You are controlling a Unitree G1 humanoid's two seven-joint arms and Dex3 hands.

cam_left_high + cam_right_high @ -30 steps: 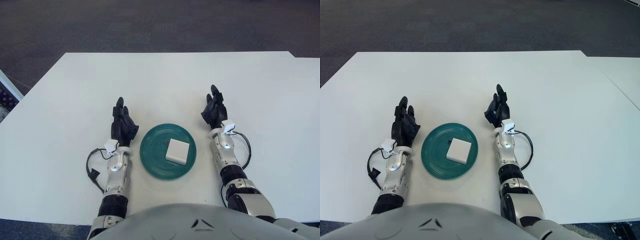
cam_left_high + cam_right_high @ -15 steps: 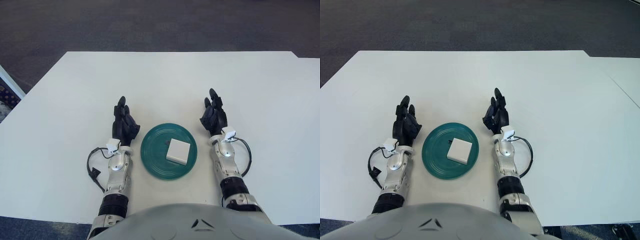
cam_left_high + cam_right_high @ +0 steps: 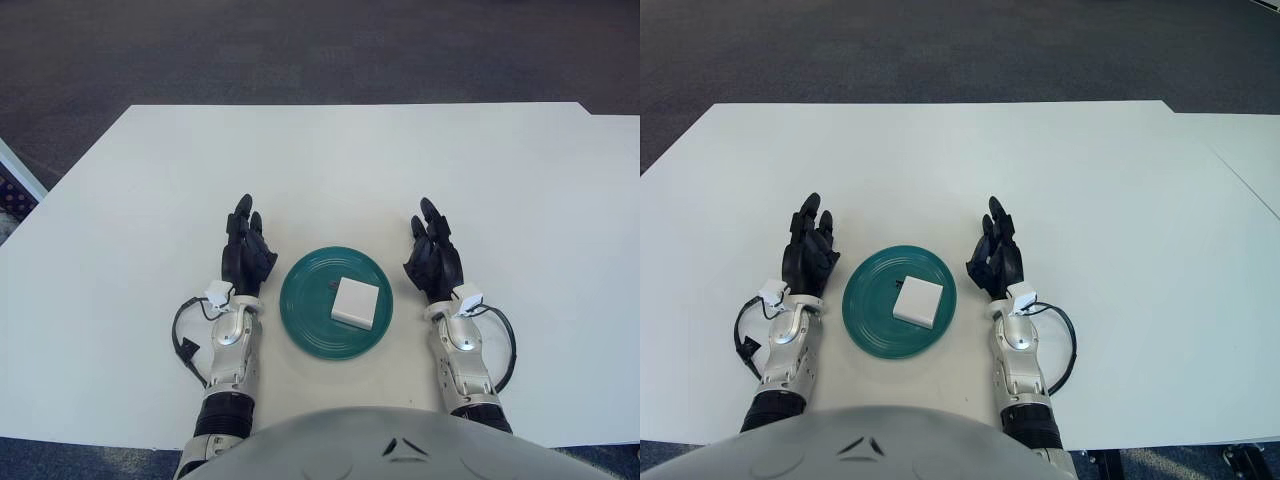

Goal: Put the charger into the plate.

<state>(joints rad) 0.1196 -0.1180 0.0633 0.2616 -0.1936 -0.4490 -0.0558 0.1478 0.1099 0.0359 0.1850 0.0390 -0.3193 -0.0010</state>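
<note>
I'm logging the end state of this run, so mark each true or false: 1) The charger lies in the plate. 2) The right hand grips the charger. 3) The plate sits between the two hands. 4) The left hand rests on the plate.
1) True: the charger lies in the plate.
2) False: the right hand is open, beside the plate, holding nothing.
3) True.
4) False: the left hand is on the table, left of the plate, open.
</note>
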